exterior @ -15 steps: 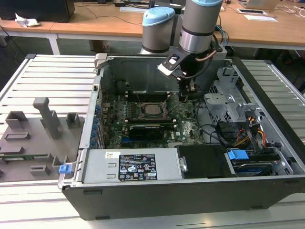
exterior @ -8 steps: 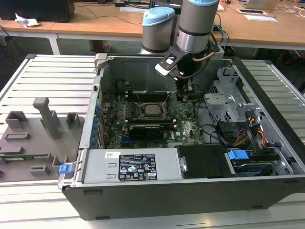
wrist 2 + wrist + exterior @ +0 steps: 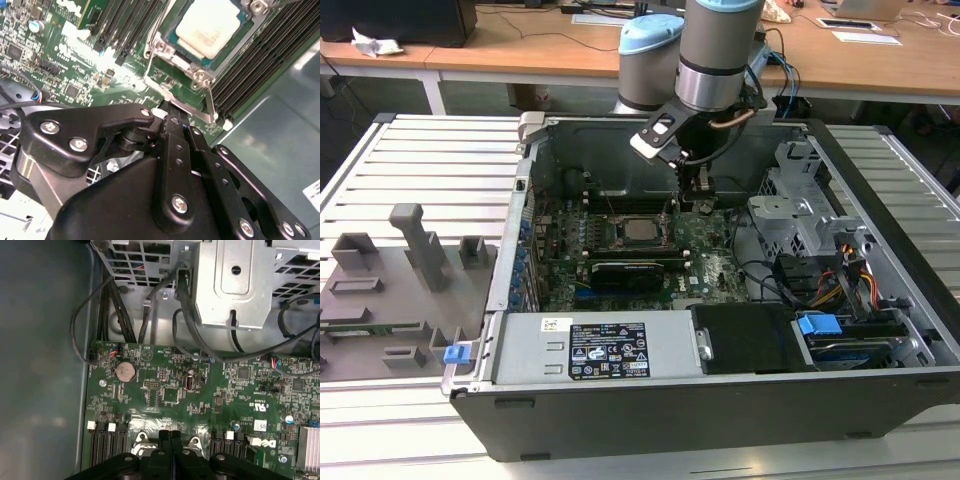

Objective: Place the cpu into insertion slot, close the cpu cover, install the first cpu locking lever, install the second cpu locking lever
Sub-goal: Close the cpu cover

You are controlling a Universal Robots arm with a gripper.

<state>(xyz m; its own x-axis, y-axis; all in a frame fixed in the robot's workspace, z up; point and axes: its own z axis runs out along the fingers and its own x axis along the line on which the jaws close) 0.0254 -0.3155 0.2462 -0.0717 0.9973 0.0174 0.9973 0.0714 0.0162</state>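
The robot arm is reaching down into the open dark grey metal computer case (image 3: 670,400), and its black two-fingered gripper (image 3: 699,200) hangs low over the green circuit board (image 3: 712,262). In both wrist views the gripper (image 3: 170,436) has its fingers pressed flat against each other with no gap. It looks clenched, and I can't make out anything pinched between them. The small square cpu (image 3: 640,229) with its pale silvery face is not in the gripper. It lies flat in the insertion slot (image 3: 616,232), the square silver-rimmed socket on the board, just off to the exterior view's left of the fingers. In the second wrist view the cpu (image 3: 209,27) sits a little way beyond the gripper (image 3: 166,107). The cpu cover (image 3: 162,50), a thin silvery metal frame, still stands open on the gripper's side of the socket, with the chip's face uncovered. The fingertips (image 3: 172,120) come right up to the near corner of that frame. There a thin silvery metal bar (image 3: 209,100) runs along the socket's edge, and I can't say for sure that the tips touch it. Long black memory slots (image 3: 260,65) run along either side of the socket. On the far side of the gripper from the chip stands a silvery perforated drive cage (image 3: 235,285), with black cables (image 3: 80,325) looping down from it.
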